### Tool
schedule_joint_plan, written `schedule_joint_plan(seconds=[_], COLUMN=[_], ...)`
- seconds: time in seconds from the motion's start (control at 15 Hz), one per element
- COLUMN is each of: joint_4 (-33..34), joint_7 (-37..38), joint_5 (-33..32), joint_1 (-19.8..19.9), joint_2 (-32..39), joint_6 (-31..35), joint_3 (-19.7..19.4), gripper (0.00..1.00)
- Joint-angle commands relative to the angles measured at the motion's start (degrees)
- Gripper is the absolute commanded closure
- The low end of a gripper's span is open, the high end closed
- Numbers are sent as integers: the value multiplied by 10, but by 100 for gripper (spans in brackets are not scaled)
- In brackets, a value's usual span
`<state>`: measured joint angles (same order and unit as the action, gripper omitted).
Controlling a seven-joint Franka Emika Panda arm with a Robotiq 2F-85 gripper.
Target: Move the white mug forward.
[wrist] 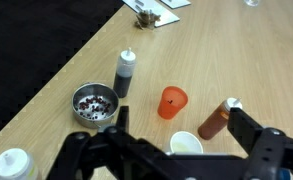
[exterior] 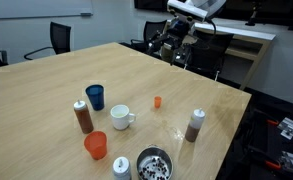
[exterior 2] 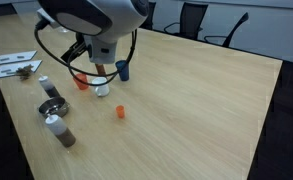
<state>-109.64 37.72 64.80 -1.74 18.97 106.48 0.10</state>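
Observation:
The white mug (exterior: 120, 117) stands upright on the wooden table among other items, handle to one side. It also shows in an exterior view (exterior 2: 103, 90) and in the wrist view (wrist: 186, 146), where I look down into it. My gripper (wrist: 176, 118) is open and empty, hanging well above the table with the mug below and between its fingers. It shows high over the table's far edge in an exterior view (exterior: 174, 48), and in an exterior view (exterior 2: 98, 68) it partly hides the mug.
Around the mug stand an orange cup (exterior: 95, 145), a dark blue cup (exterior: 94, 96) and a brown white-capped bottle (exterior: 82, 116). A second brown bottle (exterior: 195, 125), a metal bowl (exterior: 153, 164), a white-capped bottle (exterior: 121, 167) and a small orange object (exterior: 157, 101) lie further off. Papers (exterior 2: 11, 65) lie at the table's corner.

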Motion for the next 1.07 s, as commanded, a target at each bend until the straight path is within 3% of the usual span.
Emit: schedule_joint_plan(seconds=[0.0, 0.4, 0.53, 0.6, 1.0], joint_4=[-5, -69, -95, -71, -81], joint_7=[-7, -20, -28, -18, -22], joint_5=[78, 180, 180, 163, 166], joint_1=[13, 3, -7, -2, -8], joint_2=[31, 53, 48, 66, 62], joint_6=[-10, 17, 24, 1, 11], joint_3=[2, 0, 0, -5, -3], gripper=[0, 0, 0, 0, 0])
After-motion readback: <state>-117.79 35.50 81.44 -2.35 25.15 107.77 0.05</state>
